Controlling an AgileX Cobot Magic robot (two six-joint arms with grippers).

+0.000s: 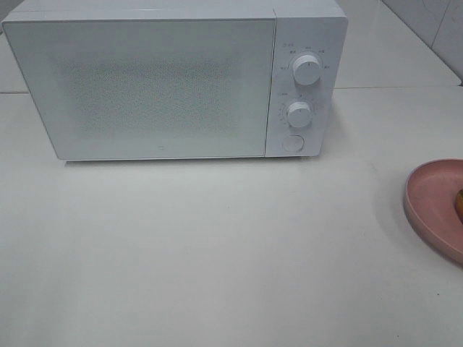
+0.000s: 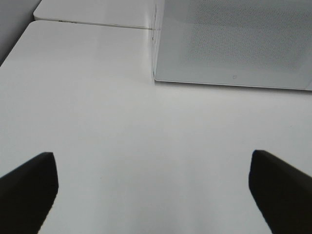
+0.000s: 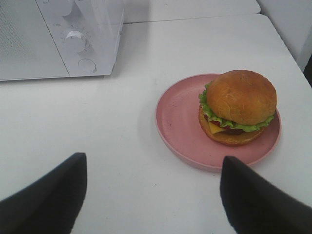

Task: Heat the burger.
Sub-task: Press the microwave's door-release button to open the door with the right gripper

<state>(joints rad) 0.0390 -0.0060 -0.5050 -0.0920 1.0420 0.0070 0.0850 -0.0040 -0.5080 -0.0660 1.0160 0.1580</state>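
My right gripper (image 3: 153, 165) stands spread wide and empty over the white table (image 3: 97, 122). The round golden-brown burger with green lettuce and yellow cheese (image 3: 237, 105) sits ahead of it, clear of both fingers, on a round pink plate (image 3: 178, 122). My left gripper (image 2: 152, 158), also wide and empty, faces the closed white microwave (image 2: 234, 44).

The white table (image 1: 217, 253) carries a microwave (image 1: 145, 87) and a pink plate (image 1: 430, 206).

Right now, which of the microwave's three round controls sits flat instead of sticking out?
The round button at the bottom of the column; the upper knob and lower knob above it stick out.
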